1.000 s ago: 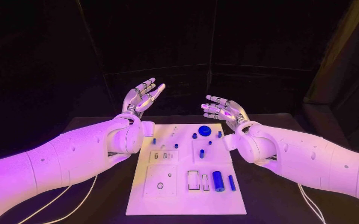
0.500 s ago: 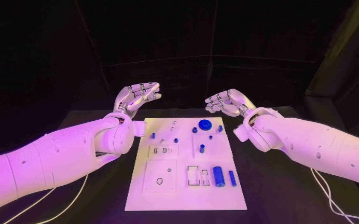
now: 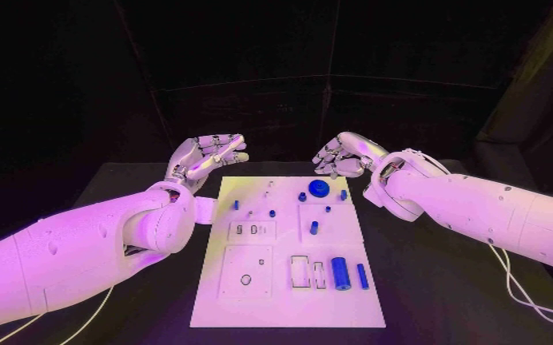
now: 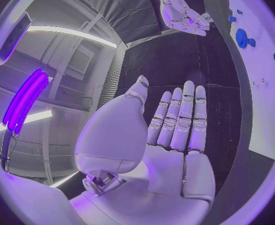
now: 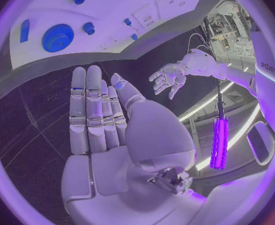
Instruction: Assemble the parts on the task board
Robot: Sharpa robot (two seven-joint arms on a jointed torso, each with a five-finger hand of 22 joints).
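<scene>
Task board: white plate lying flat at the middle of the black table, long side running near to far. Parts on it are blue. A round gear-like disc sits at the far right of the board, with a small piece just left of it and another just right. A large cylinder lies near the right edge at the near end, a thinner bar just beside it on the right. Small pegs are scattered across the far half.

Left hand: above the table off the board's far left corner, palm facing sideways, fingers extended and slightly apart, holding nothing; the left wrist view confirms an empty flat palm.

Right hand: off the board's far right corner, just beyond the disc, fingers bent, nothing in the palm per the right wrist view.
</scene>
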